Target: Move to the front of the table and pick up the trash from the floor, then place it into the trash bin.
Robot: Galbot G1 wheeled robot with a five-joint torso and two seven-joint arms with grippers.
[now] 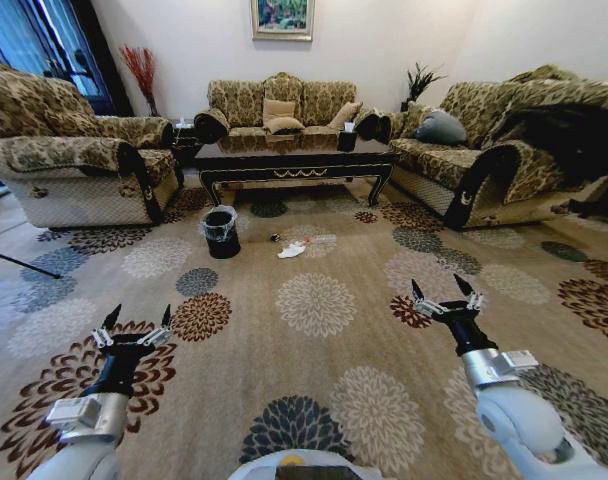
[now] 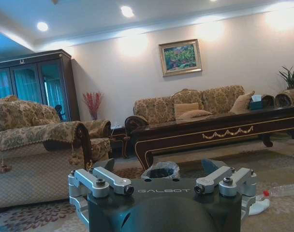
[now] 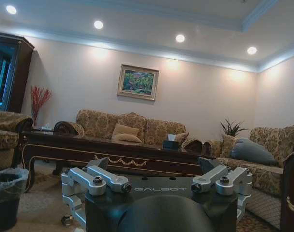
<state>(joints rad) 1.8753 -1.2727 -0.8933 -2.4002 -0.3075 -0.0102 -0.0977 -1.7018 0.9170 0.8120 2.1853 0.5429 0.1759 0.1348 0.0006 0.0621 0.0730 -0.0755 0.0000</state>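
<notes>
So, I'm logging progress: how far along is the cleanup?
Barely begun. The crumpled white tissue lies on the patterned carpet, apart from the small black lined bin, before the dark glossy coffee table. The left gripper and right gripper hover open, holding nothing. Approach, pickup and binning remain.

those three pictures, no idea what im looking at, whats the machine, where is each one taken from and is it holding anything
This is a wheeled robot with two arms in a living room. The wide picture comes from a camera on its head, looking down at the carpet. The left gripper and right gripper hover open and hold nothing. The other two pictures come from cameras on each wrist, looking low across the room over each gripper's own fingers. Ahead stands the dark table with sofas around it. On the carpet in front of it lie the white crumpled trash and, beside that, the black trash bin with its plastic liner.
</notes>
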